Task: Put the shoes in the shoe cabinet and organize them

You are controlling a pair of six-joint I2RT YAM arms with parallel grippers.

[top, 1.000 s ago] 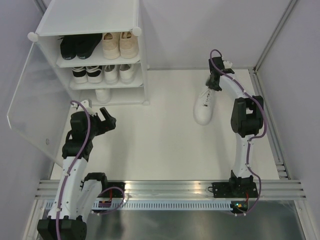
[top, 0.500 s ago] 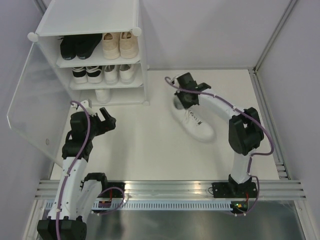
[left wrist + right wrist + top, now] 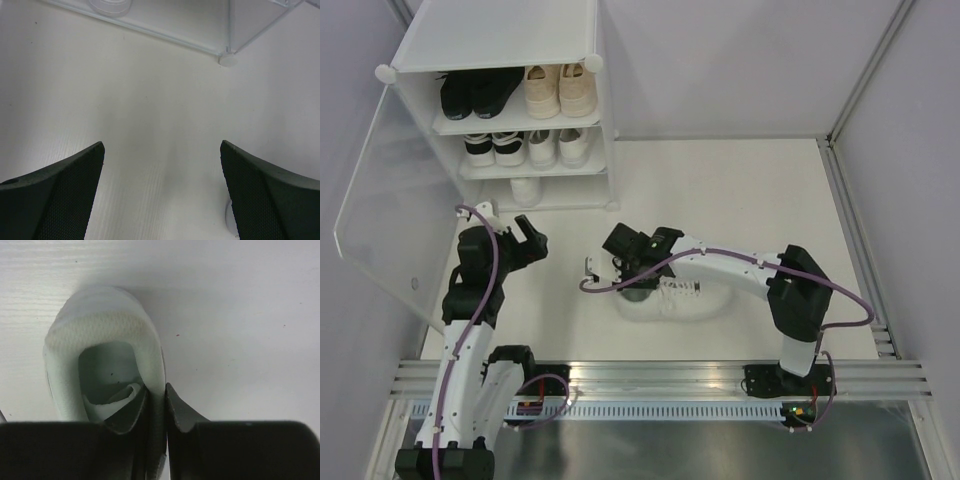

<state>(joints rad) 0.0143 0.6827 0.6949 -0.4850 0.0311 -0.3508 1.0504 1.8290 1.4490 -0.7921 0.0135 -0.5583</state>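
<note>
My right gripper (image 3: 628,272) is shut on the side wall of a white sneaker's (image 3: 692,298) collar, one finger inside the opening and one outside. In the right wrist view that sneaker (image 3: 102,335) lies on the white floor with its heel away from me, the gripper (image 3: 156,392) pinching its rim. The shoe cabinet (image 3: 500,45) stands at the far left with a black and a beige pair on top, a black-and-white and a white pair in the middle, and one white shoe (image 3: 525,188) at the bottom. My left gripper (image 3: 525,243) hangs open and holds nothing, just in front of the cabinet.
The cabinet's frosted door (image 3: 380,210) stands swung open at the left, beside the left arm. A round corner connector (image 3: 228,59) of the cabinet shows ahead of the left gripper (image 3: 162,190). Walls close the floor at the back and right.
My right arm has swept the white sneaker from the far right across to the middle front of the floor, turning it sideways. The left arm has barely moved.
</note>
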